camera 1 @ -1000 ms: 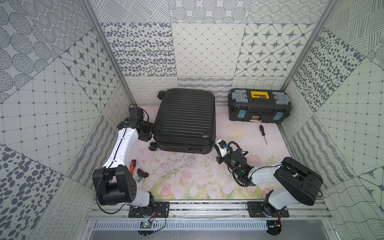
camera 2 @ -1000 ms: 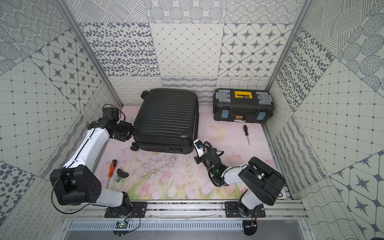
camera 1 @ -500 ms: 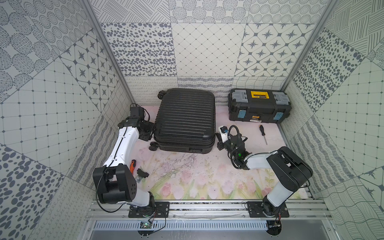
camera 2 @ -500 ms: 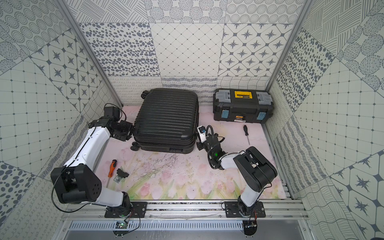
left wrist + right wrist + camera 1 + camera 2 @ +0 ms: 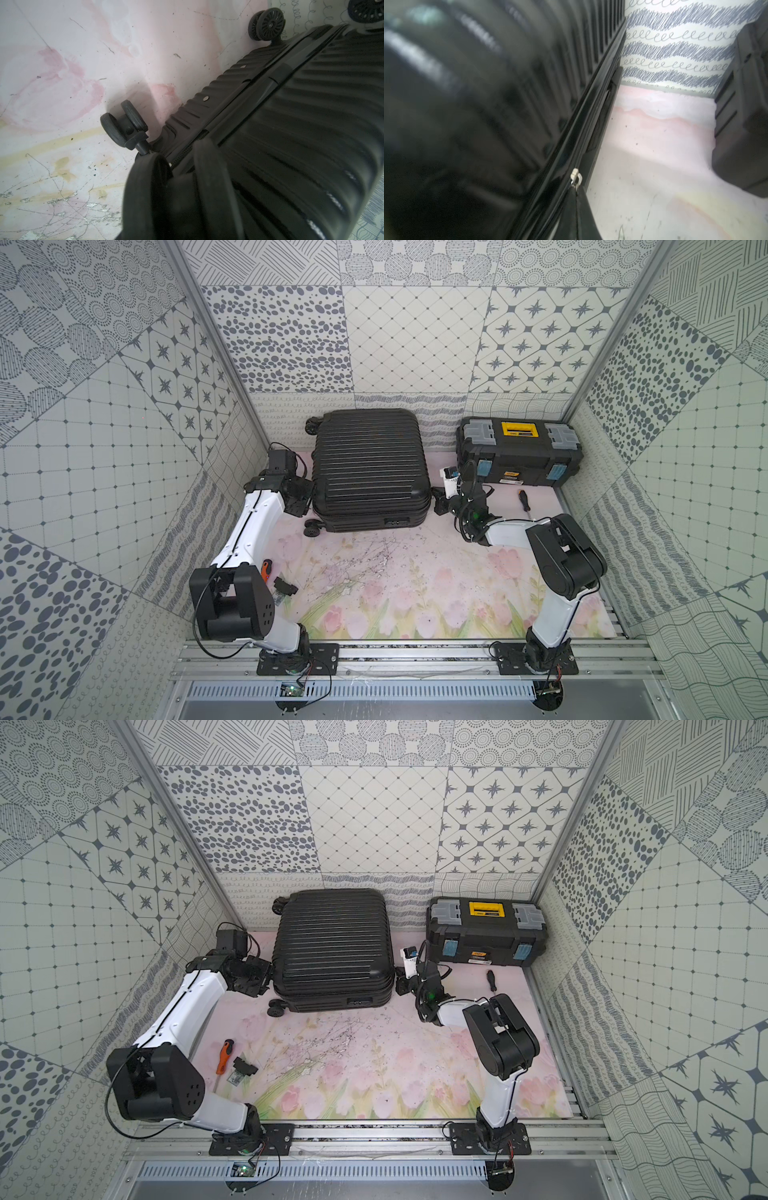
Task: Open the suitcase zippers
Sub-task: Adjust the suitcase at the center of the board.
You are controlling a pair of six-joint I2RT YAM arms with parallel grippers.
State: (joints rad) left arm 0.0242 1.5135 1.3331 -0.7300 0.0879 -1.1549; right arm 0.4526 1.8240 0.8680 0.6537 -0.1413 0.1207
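The black ribbed suitcase [image 5: 370,472] [image 5: 332,948] lies flat at the back of the mat, lid on top. My right gripper [image 5: 438,504] [image 5: 401,982] [image 5: 576,190] is at its right side, shut on a zipper pull; the pale metal slider [image 5: 576,179] sits right at the fingertips on the zip track [image 5: 600,116]. My left gripper [image 5: 305,497] [image 5: 262,979] [image 5: 179,155] is against the wheel side, near a double wheel [image 5: 124,128]. Its jaws are out of sight behind that wheel. Whether they pinch anything is hidden.
A black toolbox [image 5: 517,452] [image 5: 486,932] stands at the back right with a dark screwdriver [image 5: 523,499] in front of it. An orange-handled screwdriver [image 5: 224,1054] and a small black part [image 5: 245,1067] lie by the left arm's base. The patterned walls stand close on both sides.
My right gripper has travelled from the suitcase's near right corner toward the back along its right side, staying shut. The left gripper has shifted slightly along the wheel side.
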